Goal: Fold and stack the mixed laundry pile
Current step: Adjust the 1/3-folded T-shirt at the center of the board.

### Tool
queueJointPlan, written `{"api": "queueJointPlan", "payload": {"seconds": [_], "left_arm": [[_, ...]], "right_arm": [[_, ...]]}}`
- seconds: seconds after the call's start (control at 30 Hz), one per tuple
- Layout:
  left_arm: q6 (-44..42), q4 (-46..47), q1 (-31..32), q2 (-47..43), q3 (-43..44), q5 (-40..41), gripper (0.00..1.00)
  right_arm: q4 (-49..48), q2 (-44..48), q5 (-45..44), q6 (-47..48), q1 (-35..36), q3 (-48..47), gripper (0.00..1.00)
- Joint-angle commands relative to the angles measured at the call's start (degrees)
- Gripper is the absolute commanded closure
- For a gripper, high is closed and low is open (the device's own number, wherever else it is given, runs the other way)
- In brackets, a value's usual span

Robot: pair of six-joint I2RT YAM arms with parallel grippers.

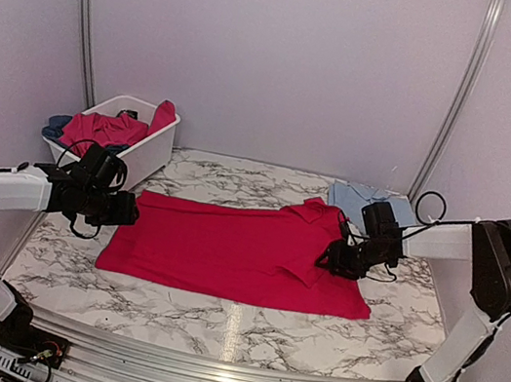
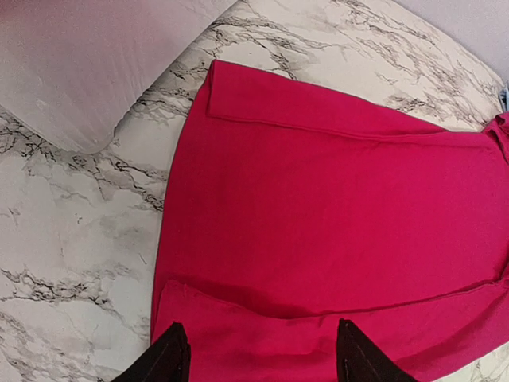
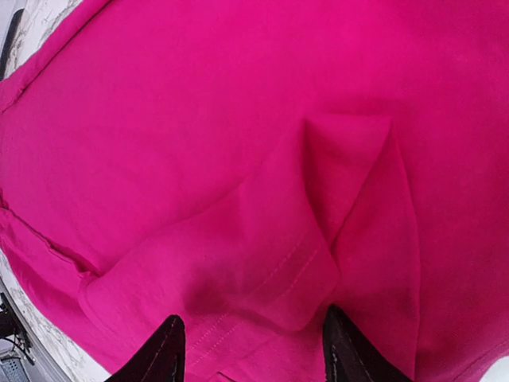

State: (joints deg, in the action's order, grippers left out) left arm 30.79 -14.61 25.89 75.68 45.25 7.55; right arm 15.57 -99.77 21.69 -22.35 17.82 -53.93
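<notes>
A marble-patterned worktop (image 1: 212,327) sat inside pale walls, and on it, spread flat between the two arms, lay the red shirt (image 1: 216,248). The left gripper (image 1: 121,210) hung just over the shirt's hem (image 2: 183,263), its jaws apart with only flat cloth beneath them. The right gripper (image 1: 334,260) was likewise released, low over the sleeve (image 3: 270,263) that lay folded in onto the body of the shirt. Beyond the left gripper, on its outer side, a white basket (image 1: 147,160) held more red and dark blue garments (image 1: 98,129). Just beyond the right gripper rested a light blue garment (image 1: 353,196), apparently already dealt with. The step in hand looked to be the next fold of the red shirt, with most of the pile yet to come. To do it well, each gripper would probably need to pinch the cloth edge directly below it, low enough to catch fabric without scraping the marble. Both should close at matching points so that the fold line ran straight. The right side called for care, since the tucked sleeve could slip out if only the outer layer were caught. Lifting together at one height and pace, then carrying the edge across before lowering it, should keep the thin, limp fabric from bunching or dragging the whole shirt toward the basket.
</notes>
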Motion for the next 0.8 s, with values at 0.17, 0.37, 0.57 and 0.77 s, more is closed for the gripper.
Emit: {"api": "queueJointPlan", "payload": {"seconds": [0.17, 0.37, 0.57, 0.77], "left_arm": [[-0.11, 1.82, 0.29, 0.59, 0.17, 0.44, 0.37], [-0.26, 2.31, 0.31, 1.09, 0.18, 0.30, 0.37], [-0.46, 2.69, 0.30, 1.64, 0.09, 0.30, 0.37], [-1.91, 4.40, 0.41, 1.62, -0.12, -2.11, 0.36]], "right_arm": [[-3.60, -2.43, 4.86, -1.50, 0.10, -5.13, 0.49], [-6.47, -3.39, 8.10, -2.99, 0.56, -6.40, 0.52], [-13.70, -10.43, 16.27, -6.52, 1.73, -12.86, 0.53], [-15.02, -18.15, 20.61, -8.33, 3.54, -25.13, 0.54]]}}
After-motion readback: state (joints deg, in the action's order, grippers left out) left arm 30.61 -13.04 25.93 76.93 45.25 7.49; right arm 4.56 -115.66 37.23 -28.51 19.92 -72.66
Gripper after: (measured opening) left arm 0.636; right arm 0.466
